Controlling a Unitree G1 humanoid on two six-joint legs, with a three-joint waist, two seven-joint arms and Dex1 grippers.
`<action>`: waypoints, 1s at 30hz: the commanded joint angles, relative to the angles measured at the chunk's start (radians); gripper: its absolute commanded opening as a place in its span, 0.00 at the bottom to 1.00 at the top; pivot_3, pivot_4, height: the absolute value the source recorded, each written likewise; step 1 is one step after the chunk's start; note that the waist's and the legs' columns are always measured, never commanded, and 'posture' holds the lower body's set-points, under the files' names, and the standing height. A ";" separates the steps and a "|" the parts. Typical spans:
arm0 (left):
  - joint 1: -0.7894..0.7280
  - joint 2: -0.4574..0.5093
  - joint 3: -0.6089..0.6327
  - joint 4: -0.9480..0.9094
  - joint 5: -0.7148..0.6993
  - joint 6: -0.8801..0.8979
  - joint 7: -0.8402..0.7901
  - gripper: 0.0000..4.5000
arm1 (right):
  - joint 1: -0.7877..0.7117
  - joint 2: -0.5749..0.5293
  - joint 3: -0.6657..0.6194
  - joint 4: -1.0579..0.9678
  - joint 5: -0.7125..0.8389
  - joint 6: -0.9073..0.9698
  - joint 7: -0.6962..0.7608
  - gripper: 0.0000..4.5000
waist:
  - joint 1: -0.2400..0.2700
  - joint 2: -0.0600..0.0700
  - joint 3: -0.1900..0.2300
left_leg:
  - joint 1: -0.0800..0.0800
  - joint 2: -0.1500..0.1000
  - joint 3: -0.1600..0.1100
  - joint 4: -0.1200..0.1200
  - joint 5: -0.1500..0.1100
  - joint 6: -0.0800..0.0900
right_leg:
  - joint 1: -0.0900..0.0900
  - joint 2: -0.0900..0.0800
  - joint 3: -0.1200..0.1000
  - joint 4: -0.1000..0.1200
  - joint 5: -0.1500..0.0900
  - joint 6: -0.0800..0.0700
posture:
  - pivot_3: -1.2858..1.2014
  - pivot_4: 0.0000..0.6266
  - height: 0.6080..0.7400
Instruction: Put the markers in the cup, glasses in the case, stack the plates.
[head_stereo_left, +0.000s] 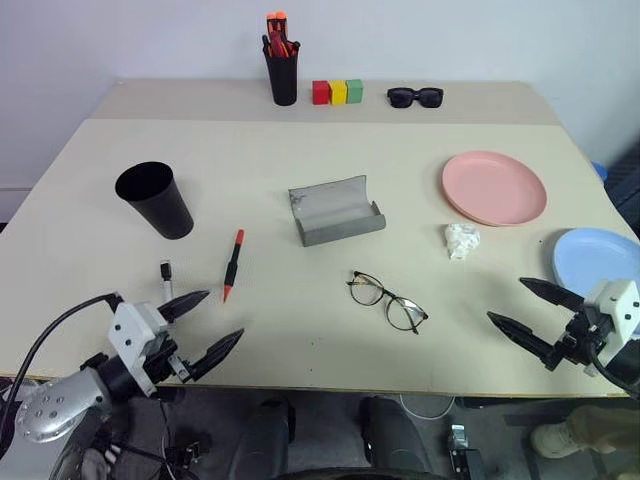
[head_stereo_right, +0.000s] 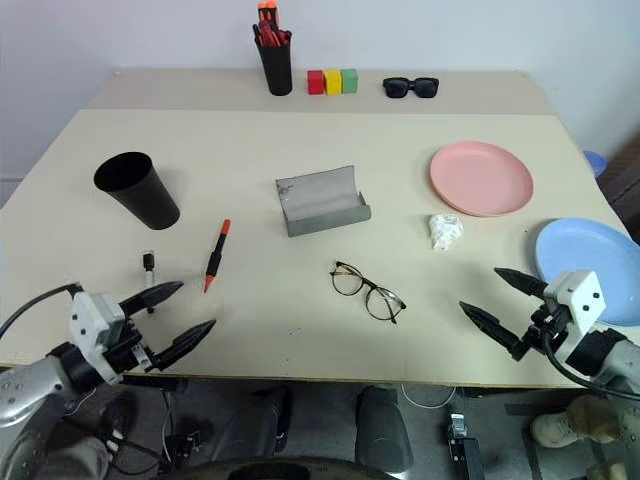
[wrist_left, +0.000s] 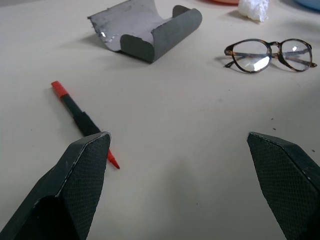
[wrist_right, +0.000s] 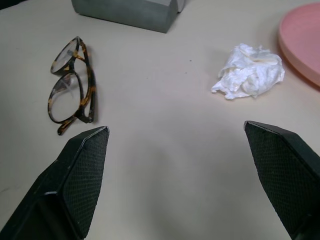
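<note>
Beige bench (head_stereo_left: 300, 330), all task items loose, both tools empty.
Left tool (head_stereo_left: 212, 325) and right tool (head_stereo_left: 530, 312) hover at the near edge, fingers spread. Cup (head_stereo_left: 155, 199) upright at left; long marker (head_stereo_left: 233, 264) and short marker (head_stereo_left: 166, 272) beside it. Case (head_stereo_left: 335, 210) open mid-bench, glasses (head_stereo_left: 387, 301) nearer. Pink plate (head_stereo_left: 494, 187) and blue plate (head_stereo_left: 598, 258) lie apart at right.

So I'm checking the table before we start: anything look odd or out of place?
A crumpled white tissue lies between the pink plate and the glasses; it looks like litter. The case lies open, its lid edge ragged.
</note>
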 joint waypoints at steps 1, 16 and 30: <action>-0.015 0.011 0.013 0.031 0.003 -0.052 -0.031 1.00 | -0.010 0.016 -0.024 -0.018 0.016 -0.017 -0.007 0.98 | -0.001 0.000 0.000 | 0.000 0.000 0.000 0.000 0.000 0.000 | 0.000 0.000 0.000 0.000 0.000 0.000 | 0.52 0.24 1.00; -0.019 0.001 0.038 0.200 0.026 -0.213 -0.089 1.00 | -0.061 0.054 0.039 0.137 -0.032 -0.150 0.073 0.98 | -0.004 0.000 0.000 | 0.000 0.000 0.000 -0.001 0.000 0.000 | 0.000 0.000 0.000 -0.001 0.000 0.000 | 0.52 0.24 1.00; 0.009 -0.011 0.014 0.141 0.020 -0.195 -0.056 1.00 | -0.107 0.044 0.069 0.155 -0.034 -0.174 0.099 0.98 | -0.004 0.001 -0.001 | 0.000 0.000 0.000 -0.001 0.000 0.000 | 0.000 0.000 0.000 0.000 0.000 0.000 | 0.52 0.24 1.00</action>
